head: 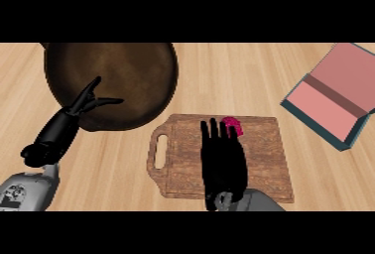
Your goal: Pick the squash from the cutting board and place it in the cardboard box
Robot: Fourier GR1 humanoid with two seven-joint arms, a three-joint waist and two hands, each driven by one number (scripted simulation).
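1. The squash, seen as a small magenta piece, lies near the far edge of the cutting board, so it has not been picked up yet.
2. The cutting board sits flat in the middle of the table with its handle slot to the left, which leaves the squash open to a reach from the near side.
3. The cardboard box, pink inside with teal outer walls, lies open at the far right, well apart from the board. Judged from that, the carry will have to go right and away from the robot.
4. The right robot hand is stretched over the board with straight fingers pointing away from the robot. It is released and grasps nothing. Its fingertips end just beside the squash, on its left; whether they touch it cannot be told.
5. To grasp, the fingers would probably need to curl round the squash from this side.
6. The left robot hand rests at the left, fingers spread and released, over the near rim of a large brown round dish.
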